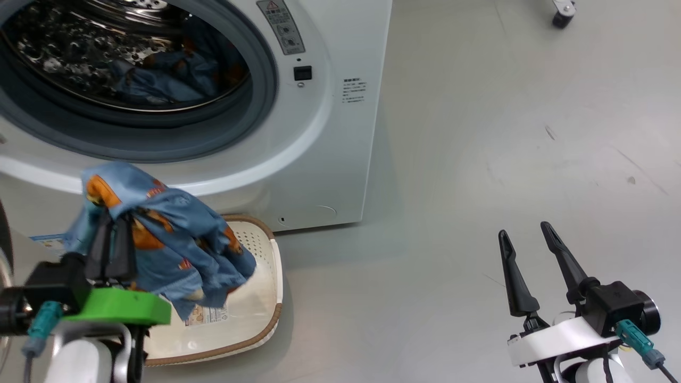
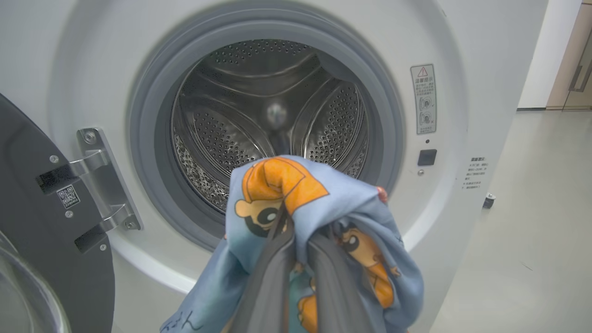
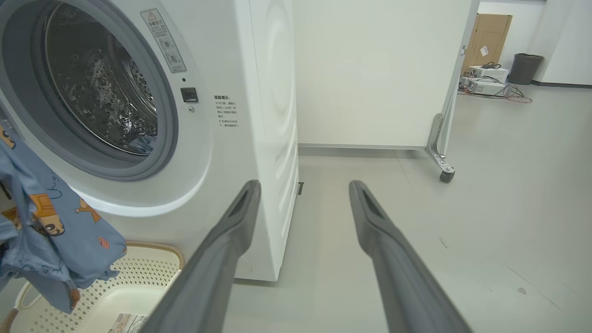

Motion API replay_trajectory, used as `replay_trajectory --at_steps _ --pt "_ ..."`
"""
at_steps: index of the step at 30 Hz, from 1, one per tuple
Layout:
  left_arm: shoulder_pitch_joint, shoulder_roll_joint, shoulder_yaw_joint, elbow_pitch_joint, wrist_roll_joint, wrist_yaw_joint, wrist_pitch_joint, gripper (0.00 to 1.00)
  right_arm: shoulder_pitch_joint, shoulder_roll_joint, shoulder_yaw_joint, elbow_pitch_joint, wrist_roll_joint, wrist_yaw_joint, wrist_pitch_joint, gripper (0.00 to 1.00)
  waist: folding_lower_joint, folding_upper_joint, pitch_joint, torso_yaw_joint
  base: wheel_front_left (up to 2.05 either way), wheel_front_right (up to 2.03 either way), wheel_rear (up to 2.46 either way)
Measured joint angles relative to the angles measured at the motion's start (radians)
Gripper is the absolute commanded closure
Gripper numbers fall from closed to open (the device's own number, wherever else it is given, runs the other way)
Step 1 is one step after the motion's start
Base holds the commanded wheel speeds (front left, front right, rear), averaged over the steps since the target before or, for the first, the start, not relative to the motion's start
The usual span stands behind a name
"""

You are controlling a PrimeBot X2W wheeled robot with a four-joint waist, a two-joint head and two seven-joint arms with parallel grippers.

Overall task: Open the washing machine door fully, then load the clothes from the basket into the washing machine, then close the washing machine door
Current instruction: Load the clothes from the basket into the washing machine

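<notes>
Blue clothes point(image 1: 175, 234) clamped in left tool point(image 1: 111, 230), above basket point(image 1: 264, 266).

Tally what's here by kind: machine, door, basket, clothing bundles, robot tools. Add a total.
White front-loading washing machine: 1
Round black-rimmed glass door: 1
Cream perforated plastic basket: 1
Light blue cartoon-print clothing bundles: 2 (one held, one inside the machine)
Dark two-fingered tools: 2 (left tool, right tool)
Total: 7

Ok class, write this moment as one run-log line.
stage: loading | washing machine door: open | left gripper: shut on clothes, above basket | right gripper: open, empty | drum: blue garment inside
</notes>
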Motion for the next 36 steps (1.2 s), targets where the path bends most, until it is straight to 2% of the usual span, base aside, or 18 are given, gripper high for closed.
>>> replay_trajectory --at_steps 7,15,28,36 --pt "-0.174 0.065 0.083 0.011 0.000 0.030 0.036 1.00 -0.056 0.003 0.023 0.002 0.010 0.000 0.000 0.00 0.0000 0.0000 0.070 -0.077 0.00 0.00 0.00" --pt "-0.336 0.152 0.146 0.132 0.000 0.051 0.100 1.00 -0.085 0.005 0.055 0.006 0.025 0.000 0.000 0.00 0.0001 0.0000 0.148 -0.160 0.00 0.00 0.00" --pt "-0.645 0.285 0.160 0.255 0.040 0.065 0.186 1.00 -0.126 0.006 0.128 0.000 0.101 -0.001 0.000 0.00 0.0002 0.0000 0.321 -0.255 0.00 0.00 0.00" --pt "-0.814 0.334 0.144 0.318 0.069 0.064 0.204 1.00 -0.151 0.008 0.166 -0.008 0.124 -0.002 0.000 0.00 0.0002 0.0000 0.431 -0.296 0.00 0.00 0.00"
